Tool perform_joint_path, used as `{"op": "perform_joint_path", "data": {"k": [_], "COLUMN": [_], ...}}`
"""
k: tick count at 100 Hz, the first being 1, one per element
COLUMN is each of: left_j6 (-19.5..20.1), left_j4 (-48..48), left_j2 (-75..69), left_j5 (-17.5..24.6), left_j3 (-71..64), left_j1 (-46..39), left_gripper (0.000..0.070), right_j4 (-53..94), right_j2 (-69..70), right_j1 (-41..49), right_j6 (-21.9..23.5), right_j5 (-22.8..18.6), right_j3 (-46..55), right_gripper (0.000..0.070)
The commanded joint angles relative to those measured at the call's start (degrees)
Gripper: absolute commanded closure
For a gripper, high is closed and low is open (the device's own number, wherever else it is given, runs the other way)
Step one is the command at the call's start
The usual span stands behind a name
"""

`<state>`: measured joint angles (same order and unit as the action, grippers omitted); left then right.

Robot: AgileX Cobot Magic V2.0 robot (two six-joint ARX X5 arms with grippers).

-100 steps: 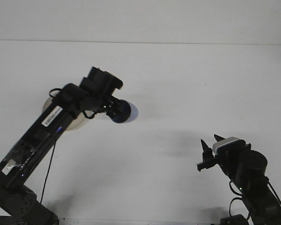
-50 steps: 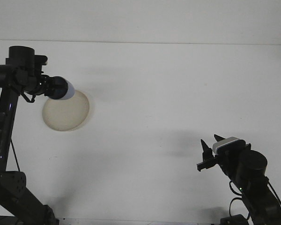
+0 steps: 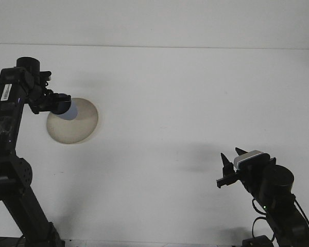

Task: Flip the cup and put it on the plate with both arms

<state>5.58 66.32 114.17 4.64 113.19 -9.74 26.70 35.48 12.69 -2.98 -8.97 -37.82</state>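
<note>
A pale blue cup (image 3: 69, 111) is held in my left gripper (image 3: 62, 106), which is shut on it at the far left of the table. The cup hangs over the left part of a beige round plate (image 3: 81, 127); I cannot tell whether it touches the plate. The dark fingers hide most of the cup's body. My right gripper (image 3: 233, 157) stands open near the front right, nothing between its fingers, far from the plate.
The left arm's black links (image 3: 10, 154) rise along the left edge of the view. The white table (image 3: 185, 103) stretches between the plate and the right arm. A back edge runs across the top.
My left arm carried the cup from mid-table leftward to the plate, then brought it lower over the plate's left part. The right arm stayed still.
</note>
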Motion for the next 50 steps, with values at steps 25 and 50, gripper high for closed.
{"op": "perform_joint_path", "data": {"k": [25, 50], "left_j6": [0.0, 0.2], "left_j4": [0.5, 0.26], "left_j2": [4.85, 5.22], "left_j5": [0.2, 0.2], "left_j3": [1.29, 1.29], "left_j1": [-0.15, -0.15], "left_gripper": [0.0687, 0.0685], "right_j4": [-0.57, -0.94], "right_j2": [0.22, 0.24], "right_j1": [0.07, 0.07], "right_j6": [0.61, 0.61], "right_j5": [0.0, 0.0], "right_j3": [-0.28, -0.28], "right_gripper": [0.0355, 0.0355]}}
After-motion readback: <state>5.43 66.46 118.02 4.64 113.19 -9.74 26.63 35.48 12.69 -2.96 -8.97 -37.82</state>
